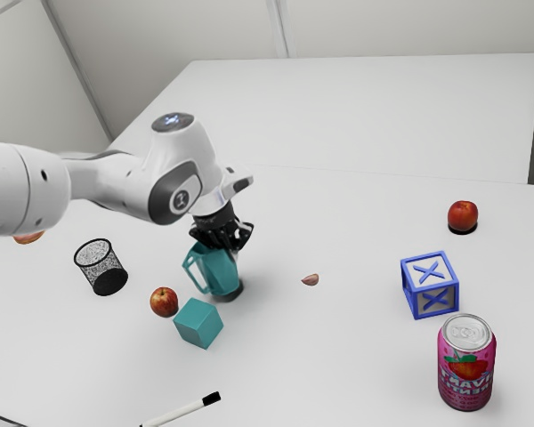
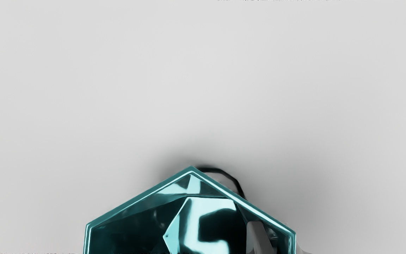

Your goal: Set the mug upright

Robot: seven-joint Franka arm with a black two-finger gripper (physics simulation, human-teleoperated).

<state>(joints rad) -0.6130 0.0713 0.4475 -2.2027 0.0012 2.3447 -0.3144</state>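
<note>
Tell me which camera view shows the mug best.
The exterior view: it shows the mug's outer side and its handle, though the gripper hides part of its top. The wrist view looks into the mug, showing part of its rim and inside, cut off by the picture's edge.

The blue-edged block [image 1: 415, 297] bears an X [image 1: 430, 269] on two faces — the pink can's [image 1: 466, 397] lettering [image 1: 465, 381] (sadly) is unclear.

Around our hand [image 1: 222, 242], we have a white table [image 1: 356, 209] — teal cube [image 1: 198, 323], apple [image 1: 164, 302], mesh cup [image 1: 100, 265] and reddish clove [image 1: 311, 279] near us. Well apart lie a blue-edged block [image 1: 431, 286], can [image 1: 465, 365], another apple [image 1: 463, 214] — and a marker [image 1: 180, 412].
</note>
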